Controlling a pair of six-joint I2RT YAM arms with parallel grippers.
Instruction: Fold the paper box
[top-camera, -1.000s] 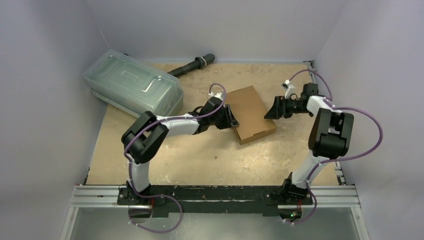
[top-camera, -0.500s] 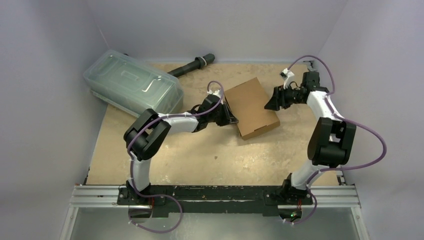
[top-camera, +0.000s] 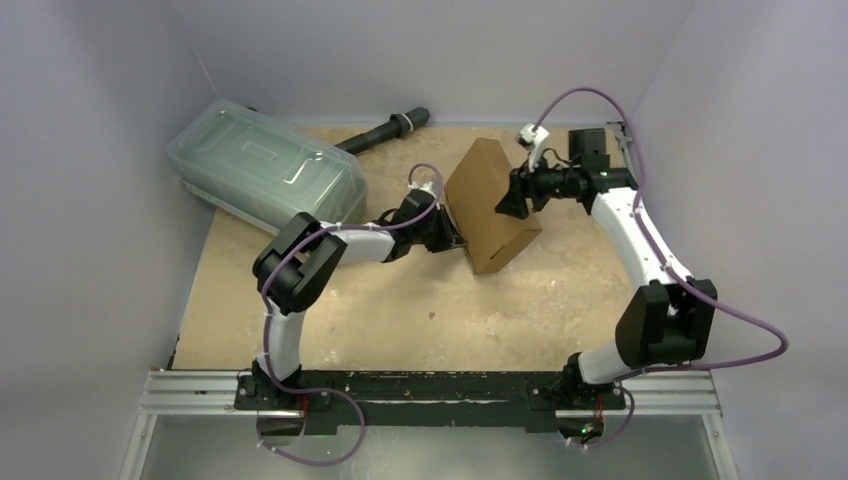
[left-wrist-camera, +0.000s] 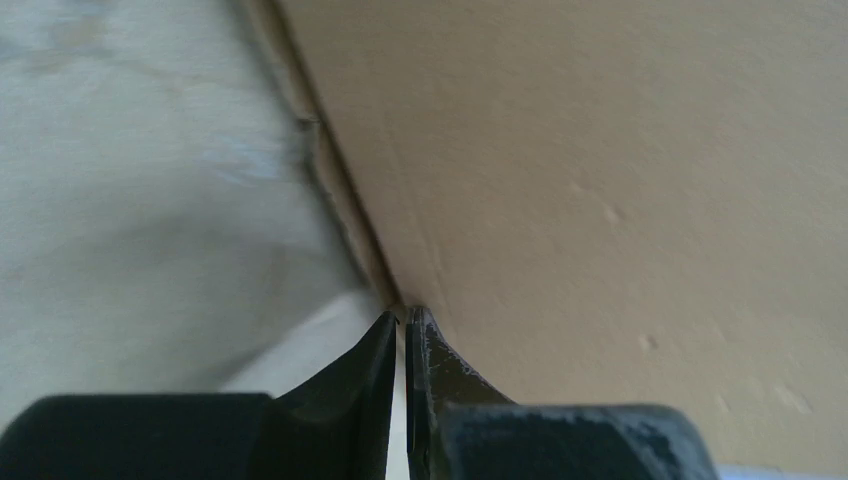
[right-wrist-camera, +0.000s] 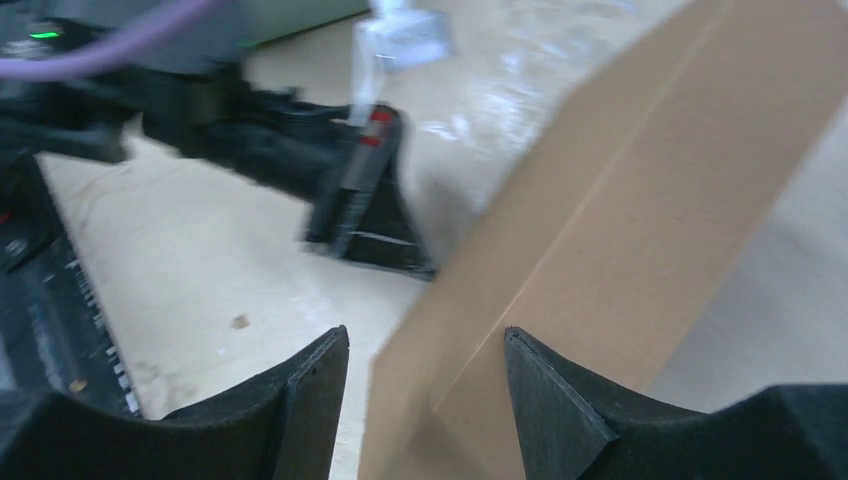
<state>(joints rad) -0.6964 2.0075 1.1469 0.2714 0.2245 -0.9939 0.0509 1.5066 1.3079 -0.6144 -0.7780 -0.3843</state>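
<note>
The brown cardboard paper box (top-camera: 478, 185) is folded shut and tilted steeply up, resting on its lower left edge on the table. My left gripper (top-camera: 457, 240) is shut, its tips pressed against that lower edge; in the left wrist view the tips (left-wrist-camera: 402, 315) touch the box wall (left-wrist-camera: 600, 150). My right gripper (top-camera: 506, 205) is open at the box's raised right side. In the right wrist view the box edge (right-wrist-camera: 620, 230) lies between the wide-apart fingers of that gripper (right-wrist-camera: 425, 340), and the left gripper (right-wrist-camera: 370, 235) shows beyond.
A clear greenish lidded plastic container (top-camera: 265, 170) stands at the back left. A black cylinder (top-camera: 385, 130) lies along the back edge. Grey walls close in on the left, back and right. A metal rail (top-camera: 430, 392) runs along the near edge.
The box's right side has risen, so the box has gone from flat to steeply tilted. My right gripper moved up and left with it. My left gripper stayed at the lower left edge.
</note>
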